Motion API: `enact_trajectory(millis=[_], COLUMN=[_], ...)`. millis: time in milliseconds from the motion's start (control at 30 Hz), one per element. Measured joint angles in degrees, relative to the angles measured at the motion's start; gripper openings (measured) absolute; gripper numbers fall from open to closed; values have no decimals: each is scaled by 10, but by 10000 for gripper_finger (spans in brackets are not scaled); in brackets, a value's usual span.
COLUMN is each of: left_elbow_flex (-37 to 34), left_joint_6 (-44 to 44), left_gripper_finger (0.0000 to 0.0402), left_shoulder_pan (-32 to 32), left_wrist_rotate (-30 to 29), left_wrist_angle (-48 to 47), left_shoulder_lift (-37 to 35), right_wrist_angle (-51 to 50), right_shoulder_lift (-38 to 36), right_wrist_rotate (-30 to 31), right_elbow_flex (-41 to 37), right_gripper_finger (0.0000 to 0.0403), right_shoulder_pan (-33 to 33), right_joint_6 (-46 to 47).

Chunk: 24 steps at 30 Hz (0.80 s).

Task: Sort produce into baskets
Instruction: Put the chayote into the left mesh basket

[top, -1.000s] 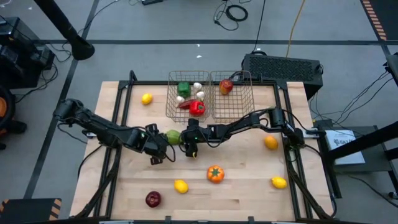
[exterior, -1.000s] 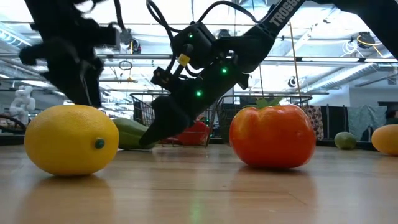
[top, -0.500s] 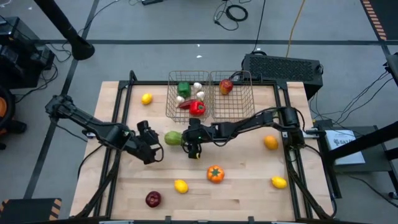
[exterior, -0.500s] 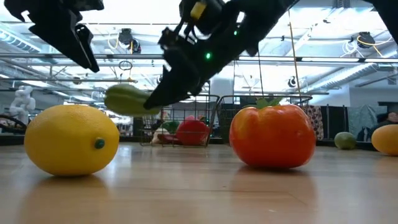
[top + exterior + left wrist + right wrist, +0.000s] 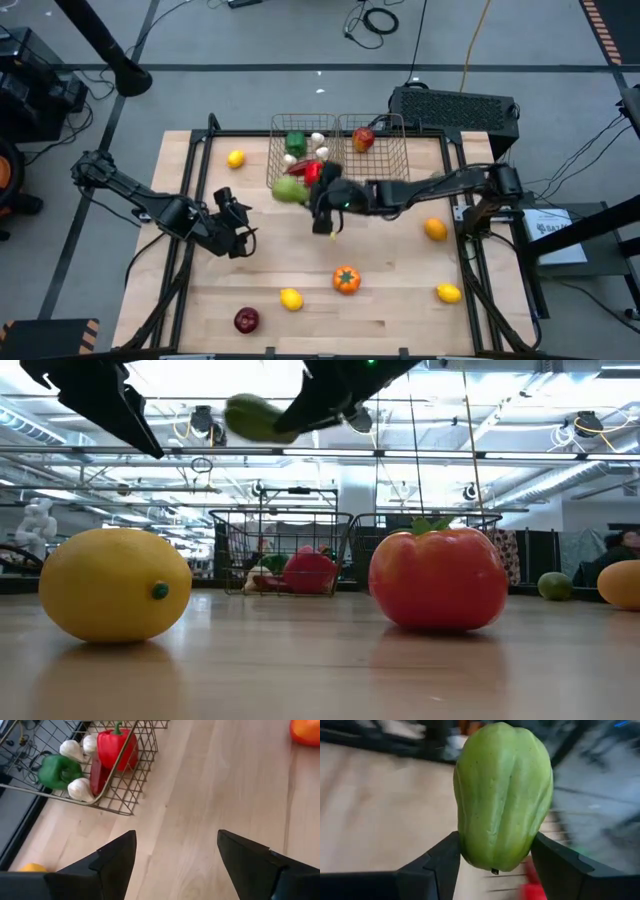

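Note:
A pale green ribbed vegetable [image 5: 502,795] hangs in the air at the near left corner of the left basket [image 5: 281,152], with my right gripper [image 5: 495,840] shut on it. In the high view the vegetable [image 5: 288,190] hangs beside the basket's red pepper [image 5: 314,172]. This basket also holds a green pepper [image 5: 59,771] and garlic bulbs [image 5: 80,790]. A red apple [image 5: 363,138] lies in the right basket [image 5: 390,165]. My left gripper [image 5: 175,850] hovers open over bare wood left of centre, holding nothing. My right gripper pinches the green vegetable between its two fingers at the end nearest the wrist [image 5: 470,851]. The fingers reach in from the table's right, slanting a little downward. The rest of the vegetable juts out past the fingertips, lifted well clear of the table.
Loose on the table are lemons [image 5: 235,158] [image 5: 291,299] [image 5: 448,293], an orange [image 5: 435,229], a tomato [image 5: 346,279] and a dark red apple [image 5: 246,320]. A black box [image 5: 455,108] stands behind the right basket.
My right gripper has lifted the green vegetable off the table and carried it up and toward the far edge, to the left basket. My left gripper has risen, staying open.

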Motion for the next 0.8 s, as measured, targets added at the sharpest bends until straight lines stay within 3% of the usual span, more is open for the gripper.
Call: enact_trajectory(millis=[200,367,800], left_elbow_flex=[0,0,-8], left_joint_6=[2,2,-17], left_gripper_finger=[286,286,286], left_shoulder_pan=[0,0,0], left_wrist_rotate=[-6,-6,12], left_wrist_angle=[1,0,-9], left_shoulder_lift=[0,0,0], right_wrist_angle=[3,-1,-35], right_shoulder_lift=[3,45,71], right_wrist_rotate=[12,-53,-104], right_elbow_flex=[0,0,0], right_gripper_finger=[216,219,222], right_shoulder_pan=[-78,-127,-147], right_joint_6=[-7,12,-1])
